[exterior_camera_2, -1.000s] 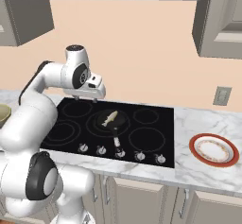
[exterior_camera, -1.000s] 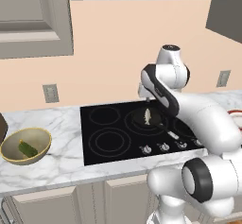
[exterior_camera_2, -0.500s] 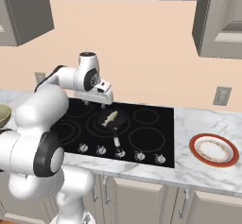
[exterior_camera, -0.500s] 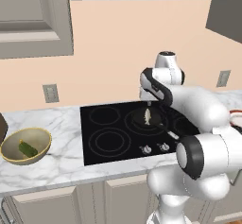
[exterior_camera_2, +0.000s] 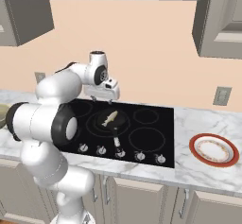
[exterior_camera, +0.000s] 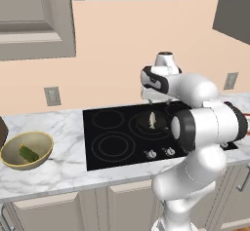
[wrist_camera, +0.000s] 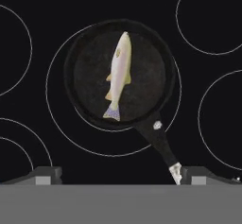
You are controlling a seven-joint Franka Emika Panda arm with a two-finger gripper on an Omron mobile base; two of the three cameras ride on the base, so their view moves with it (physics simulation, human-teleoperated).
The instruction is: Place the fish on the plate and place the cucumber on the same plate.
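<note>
The gripper (exterior_camera_2: 105, 98) hung above the frying pan (wrist_camera: 120, 72), its fingers spread wide apart and holding nothing. The fish (wrist_camera: 118, 74) lay flat in the middle of the pan, on the black cooktop (exterior_camera_2: 142, 133), with the pan's handle (wrist_camera: 160, 145) pointing toward the knobs. The plate (exterior_camera_2: 213, 150) rested on the table (exterior_camera_2: 198, 171) well to the right of the pan. The cucumber (exterior_camera: 28, 153) sat in the yellow bowl (exterior_camera: 27, 150), far left of the pan.
</note>
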